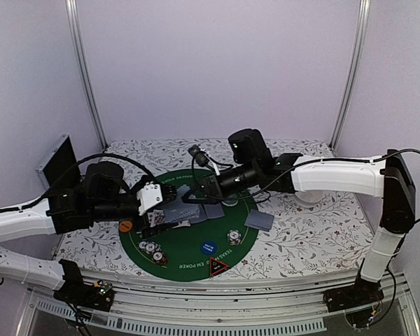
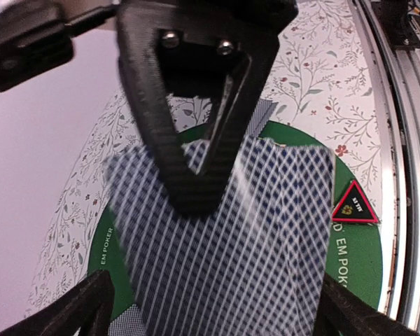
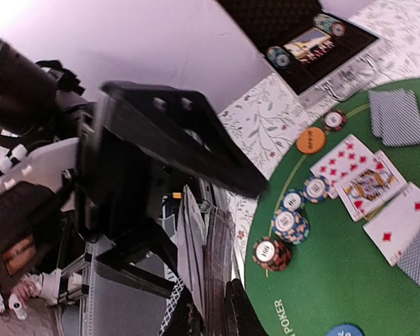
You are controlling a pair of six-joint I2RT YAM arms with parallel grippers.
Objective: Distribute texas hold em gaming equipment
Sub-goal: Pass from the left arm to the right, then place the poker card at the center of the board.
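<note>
A pack of grey-blue-backed playing cards (image 2: 252,238) hangs above the green poker mat (image 1: 189,262), between both grippers. My right gripper (image 3: 213,318) is shut on the pack's edge (image 3: 204,259); in the left wrist view one of its black fingers (image 2: 196,154) lies across the cards. My left gripper (image 2: 220,311) stands open, its fingertips (image 2: 84,308) wide on either side of the pack. On the mat lie striped poker chips (image 3: 288,225), an orange button (image 3: 311,140), a blue button (image 1: 208,246), the red-black triangle marker (image 2: 353,204), face-up cards (image 3: 367,180) and face-down cards (image 1: 259,220).
An open black case (image 3: 301,31) holding more chips sits at the table's far left. The floral tablecloth (image 1: 301,238) surrounds the mat. Both arms meet over the mat's left half (image 1: 175,199). Metal rails (image 2: 406,140) run along the near table edge.
</note>
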